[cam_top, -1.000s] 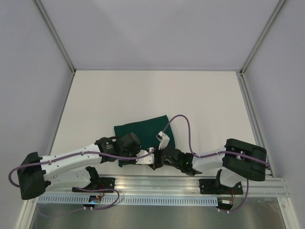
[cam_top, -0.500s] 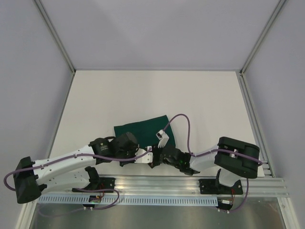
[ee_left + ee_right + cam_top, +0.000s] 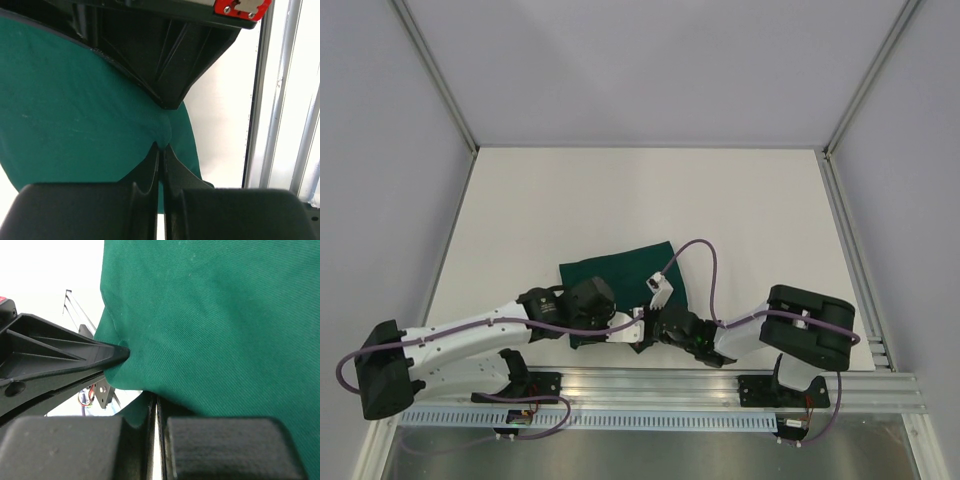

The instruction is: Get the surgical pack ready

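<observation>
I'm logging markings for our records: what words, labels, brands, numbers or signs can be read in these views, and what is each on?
No text can be read in any view.
Pale label on a black joint, top view: too small to read.
Red plate with two screws, left wrist view: no lettering shows.
Cloth: plain green, no print or tag in sight.

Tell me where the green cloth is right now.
From above, the green cloth lies with its near side raised by the middle of the near edge of the table; the left gripper and right gripper both pinch its near side.
</observation>
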Tool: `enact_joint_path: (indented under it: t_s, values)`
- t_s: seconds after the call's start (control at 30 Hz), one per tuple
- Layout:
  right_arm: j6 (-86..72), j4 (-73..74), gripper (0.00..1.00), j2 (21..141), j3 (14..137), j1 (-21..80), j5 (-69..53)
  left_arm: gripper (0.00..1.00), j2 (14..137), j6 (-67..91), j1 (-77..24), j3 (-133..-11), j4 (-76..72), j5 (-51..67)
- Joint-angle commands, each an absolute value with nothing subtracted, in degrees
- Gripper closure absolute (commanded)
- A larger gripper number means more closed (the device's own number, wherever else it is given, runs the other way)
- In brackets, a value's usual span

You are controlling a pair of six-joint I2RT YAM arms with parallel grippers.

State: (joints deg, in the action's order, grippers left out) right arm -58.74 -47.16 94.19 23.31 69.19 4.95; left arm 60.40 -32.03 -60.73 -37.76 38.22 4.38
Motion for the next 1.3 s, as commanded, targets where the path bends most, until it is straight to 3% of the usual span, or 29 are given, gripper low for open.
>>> enact_joint_path:
  t_s: [0.0,0.27,0.57,0.8,1.0,1.27]
  values:
    - [-58.8,-54.39,1.0,95.62,24.09,68.82,8.0,1.0,56.96,-32.52,-61.0,-39.37,36.74,6.58]
    - [-55.46,-63.44,1.0,98.52,25.22,68.64,10.72,1.0,50.89,-33.92,-60.91,-37.97,37.35,5.54]
    - [-51.34,-76.89,1.0,106.78,23.73,68.73,25.13,1.0,49.4,-34.63,-61.0,-37.71,36.83,4.31]
    - [-47.28,-78.93,1.0,111.96,26.72,68.73,33.64,1.0,48.43,-35.33,-61.0,-35.69,37.7,3.17]
    - [-51.86,-80.32,0.99,114.08,21.99,68.64,42.97,1.0,47.11,-35.33,-61.0,-32.97,37.71,3.25]
    - [-49.31,-83.85,1.0,114.34,20.04,66.19,45.62,1.0,45.53,-35.86,-60.91,-30.94,37.97,2.73]
